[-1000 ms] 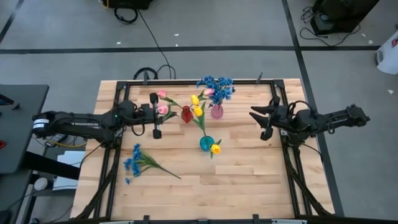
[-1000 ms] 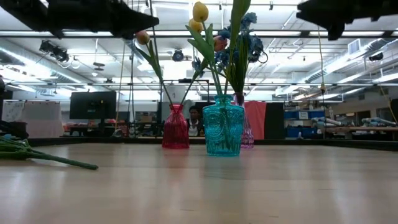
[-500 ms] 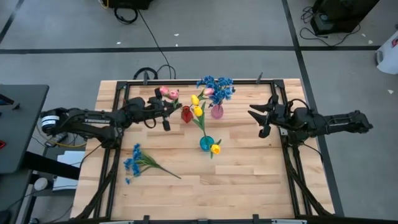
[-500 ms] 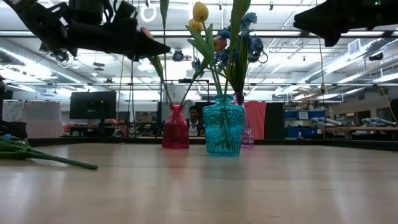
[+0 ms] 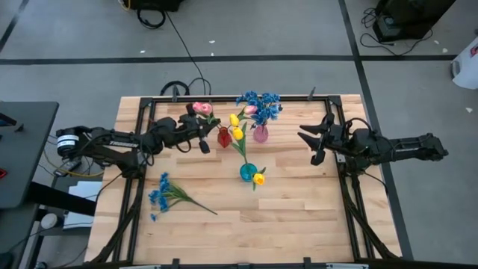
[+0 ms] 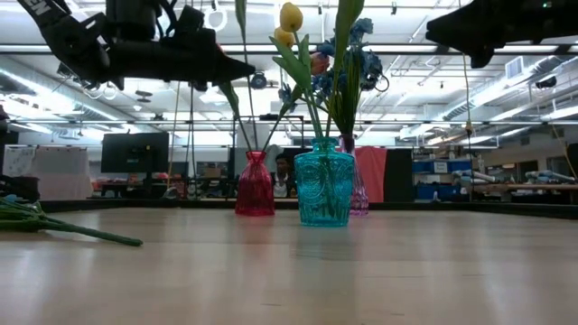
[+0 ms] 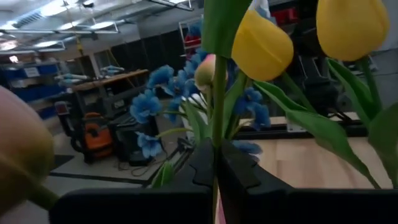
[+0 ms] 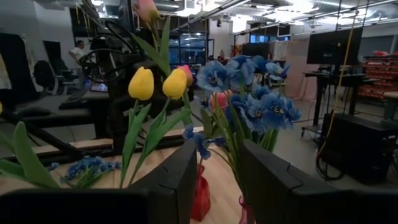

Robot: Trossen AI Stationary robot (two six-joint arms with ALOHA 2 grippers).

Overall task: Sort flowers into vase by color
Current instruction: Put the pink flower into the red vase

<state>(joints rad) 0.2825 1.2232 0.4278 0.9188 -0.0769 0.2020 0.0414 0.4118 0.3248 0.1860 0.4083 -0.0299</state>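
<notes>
Overhead, a wooden table (image 5: 299, 217) stands on grey floor (image 5: 246, 30).

Wooden table (image 5: 299, 217): red vase (image 5: 224, 137), teal vase (image 5: 247, 172), pink vase (image 5: 261, 134), loose blue sprig (image 5: 166, 194).

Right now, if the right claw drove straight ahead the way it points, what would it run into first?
Probably the blue flowers in the purple vase: the open right claw points across the table at that cluster, and they fill its wrist view dead ahead. How high the claw sits against them is unclear.
</notes>
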